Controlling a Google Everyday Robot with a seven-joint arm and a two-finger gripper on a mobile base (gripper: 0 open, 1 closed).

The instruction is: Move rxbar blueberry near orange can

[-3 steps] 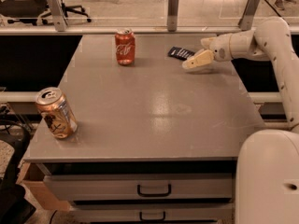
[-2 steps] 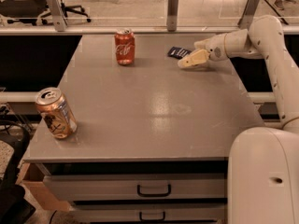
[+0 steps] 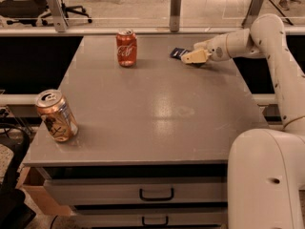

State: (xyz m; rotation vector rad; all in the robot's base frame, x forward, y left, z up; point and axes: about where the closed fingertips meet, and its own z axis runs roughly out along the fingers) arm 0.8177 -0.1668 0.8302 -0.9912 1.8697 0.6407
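Observation:
The rxbar blueberry (image 3: 179, 53), a small flat dark blue bar, lies on the grey table (image 3: 157, 104) at the far right, partly covered by my gripper (image 3: 191, 57). The gripper reaches in from the right and sits low over the bar's right end. The orange can (image 3: 55, 116), coppery with a silver top and a dark graphic, stands at the table's near left edge, far from the bar.
A redder can with white script (image 3: 127, 48) stands at the far middle of the table, left of the bar. Metal posts (image 3: 175, 4) line the far edge. Drawers (image 3: 156, 193) are below the front edge. My white base (image 3: 264, 180) is at lower right.
My gripper has moved left and slightly down onto the bar's right end. The bar and both cans have not moved.

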